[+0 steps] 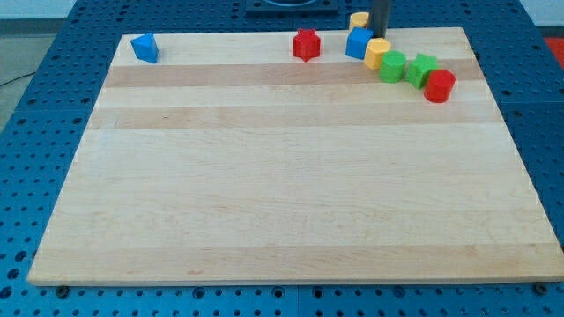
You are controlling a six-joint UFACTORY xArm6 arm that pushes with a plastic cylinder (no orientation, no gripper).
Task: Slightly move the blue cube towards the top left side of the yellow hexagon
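The nearest part of the view is the blue perforated bench (26, 176), its grid of holes showing along the view's bottom, left and right edges. On it lies a pale wooden board (291, 176) built of lengthwise planks, its grain running across the view; the near and middle stretches of it carry nothing.

All the blocks sit along the board's far edge. Taking the blue cube (358, 43) as the landmark: just to the view's right and a little nearer, touching it, is the yellow hexagon (377, 54). Further right in the same slanting row come a green cylinder (393, 66), a green block (421, 69) of unclear shape, and a red cylinder (439, 85). Just behind the blue cube, at the board's edge, is another yellow block (359, 19). To the view's left of the cube stands a red star-like block (306, 44), and well apart, near the far left corner, a second blue block (144, 47).

There is no hand to open or close; my tip (381, 36) comes down just at the blue cube's far right corner, above the yellow hexagon
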